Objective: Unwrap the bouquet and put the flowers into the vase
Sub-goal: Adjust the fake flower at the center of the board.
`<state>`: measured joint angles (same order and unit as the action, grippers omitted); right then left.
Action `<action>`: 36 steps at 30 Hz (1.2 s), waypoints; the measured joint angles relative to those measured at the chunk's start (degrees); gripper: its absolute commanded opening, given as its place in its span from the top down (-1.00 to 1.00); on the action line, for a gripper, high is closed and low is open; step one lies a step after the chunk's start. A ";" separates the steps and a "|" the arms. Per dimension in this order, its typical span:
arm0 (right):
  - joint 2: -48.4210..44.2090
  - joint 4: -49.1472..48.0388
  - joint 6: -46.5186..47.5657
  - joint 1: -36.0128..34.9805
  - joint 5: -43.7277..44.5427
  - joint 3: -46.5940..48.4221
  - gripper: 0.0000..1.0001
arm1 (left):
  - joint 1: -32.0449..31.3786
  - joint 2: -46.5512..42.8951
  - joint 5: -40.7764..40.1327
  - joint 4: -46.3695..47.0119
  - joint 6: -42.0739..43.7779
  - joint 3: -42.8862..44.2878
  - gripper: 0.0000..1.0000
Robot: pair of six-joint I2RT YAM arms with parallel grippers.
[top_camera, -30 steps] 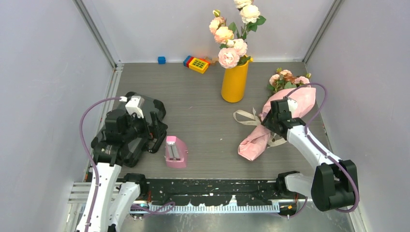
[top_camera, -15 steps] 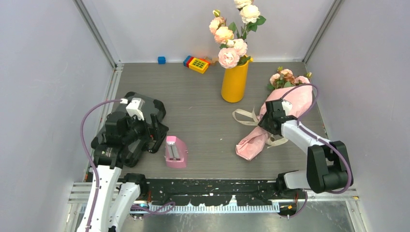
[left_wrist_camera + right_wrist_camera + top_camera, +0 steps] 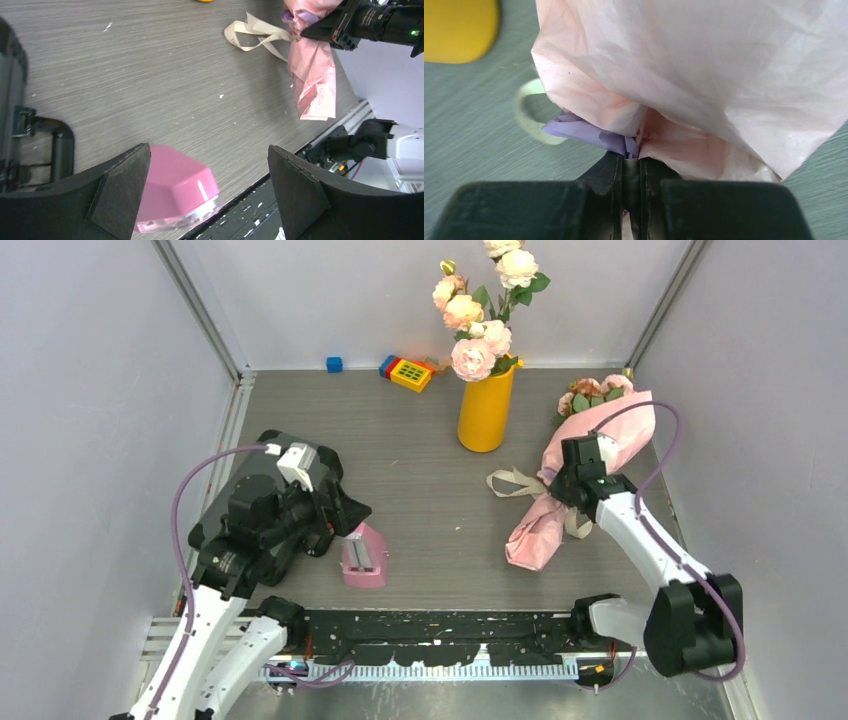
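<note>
Pink crinkled paper of the bouquet (image 3: 625, 428) is pinched at its waist by the right gripper (image 3: 633, 164), jaws pressed together. It lies right of the vase (image 3: 485, 410), in about the same place as a second ago. The left gripper (image 3: 207, 150) is spread wide, empty.

Crinkled matt pink paper around the bouquet (image 3: 537, 530), smooth yellow vase (image 3: 486, 412), matt wood-grain tabletop (image 3: 410, 465), glossy pink plastic case (image 3: 175, 187)
</note>
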<state>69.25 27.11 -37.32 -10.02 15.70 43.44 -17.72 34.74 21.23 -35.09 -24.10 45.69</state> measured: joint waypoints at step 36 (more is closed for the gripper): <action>-34.91 -1.68 -12.17 -2.62 -17.03 5.57 1.00 | -48.94 41.83 -16.87 47.36 -16.39 12.61 -0.93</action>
<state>34.35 25.43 -49.50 -12.64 -1.32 49.01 -66.65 76.58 4.36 12.27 -40.49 58.30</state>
